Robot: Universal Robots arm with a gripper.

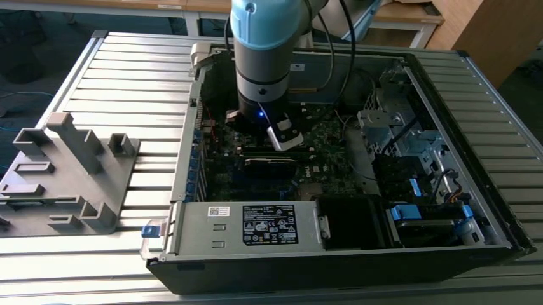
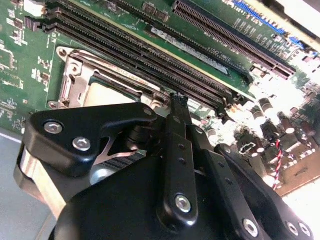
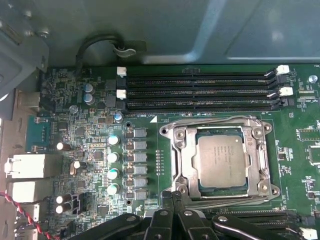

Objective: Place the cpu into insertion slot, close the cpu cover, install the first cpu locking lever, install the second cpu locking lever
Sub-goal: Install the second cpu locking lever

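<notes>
First wrist view: the cpu (image 3: 222, 162) sits in the insertion slot (image 3: 176, 165), the cpu cover (image 3: 186, 159) closed around it. The long memory slots (image 3: 200, 91) lie at twelve o'clock of it, the gripper (image 3: 172, 202) at six o'clock with jaws together, holding nothing.

Exterior high; wrist views near motherboard (image 3: 150, 165).

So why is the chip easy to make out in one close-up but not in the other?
In the first wrist view the cpu lies evenly lit and sharp under the cpu cover. In the second wrist view the gripper looms dark in front, and glare whitens the circuit board.
</notes>
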